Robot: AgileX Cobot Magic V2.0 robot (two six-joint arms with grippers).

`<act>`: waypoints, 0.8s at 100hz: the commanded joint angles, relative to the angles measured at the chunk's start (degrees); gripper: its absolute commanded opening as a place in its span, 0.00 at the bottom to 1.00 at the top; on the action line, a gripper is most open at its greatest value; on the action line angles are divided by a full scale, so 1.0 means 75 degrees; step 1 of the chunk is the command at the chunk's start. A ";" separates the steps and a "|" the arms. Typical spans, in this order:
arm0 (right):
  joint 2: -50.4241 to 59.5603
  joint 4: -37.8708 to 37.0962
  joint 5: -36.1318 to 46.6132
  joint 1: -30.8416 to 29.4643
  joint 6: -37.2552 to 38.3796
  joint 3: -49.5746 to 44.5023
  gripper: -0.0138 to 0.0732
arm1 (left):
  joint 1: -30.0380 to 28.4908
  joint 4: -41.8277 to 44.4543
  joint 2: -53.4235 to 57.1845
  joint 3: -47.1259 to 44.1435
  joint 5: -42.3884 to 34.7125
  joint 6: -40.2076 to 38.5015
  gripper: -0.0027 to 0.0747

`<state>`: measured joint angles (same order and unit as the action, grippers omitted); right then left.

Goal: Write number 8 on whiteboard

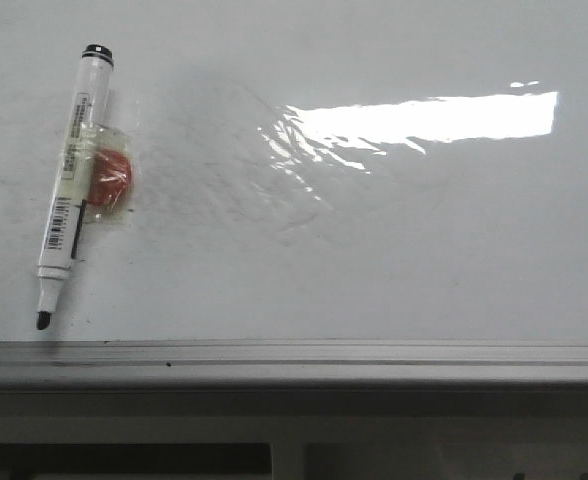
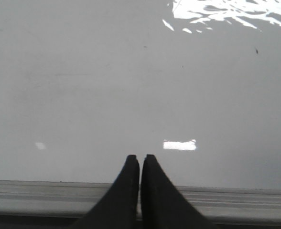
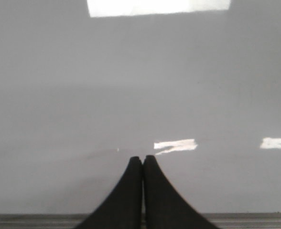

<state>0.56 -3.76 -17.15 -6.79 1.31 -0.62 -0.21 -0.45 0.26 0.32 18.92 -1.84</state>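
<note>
The whiteboard (image 1: 374, 260) fills the front view, glossy white with faint grey smudges and a bright glare patch; its grey frame edge runs along the near side. No number 8 shows on it. A white marker (image 1: 70, 190) lies uncapped at the left, black tip toward the near edge, with a red ball taped to its side. Neither gripper appears in the front view. In the left wrist view my left gripper (image 2: 140, 158) is shut and empty over the board near the frame. My right gripper (image 3: 143, 159) is shut on nothing too, above bare board.
The grey metal frame (image 1: 294, 362) borders the board's near side, with a darker ledge below it. Glare (image 1: 424, 120) lies across the board's upper right. Bare board surface stretches to the right of the marker.
</note>
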 commanded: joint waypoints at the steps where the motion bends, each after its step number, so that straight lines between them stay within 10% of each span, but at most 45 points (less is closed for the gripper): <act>1: 0.0176 0.0014 0.0973 -0.0046 -0.0039 -0.0091 0.09 | -0.0012 0.0273 0.0219 -0.0294 -0.0372 -0.0072 0.01; 80: 0.0176 0.0014 0.2228 -0.0046 -0.0039 -0.0091 0.09 | -0.0012 0.1764 0.0219 -0.0294 -0.0590 -0.0072 0.01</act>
<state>0.56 -3.63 -6.06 -6.79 1.31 -0.62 -0.21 12.31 0.26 0.32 18.93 -1.84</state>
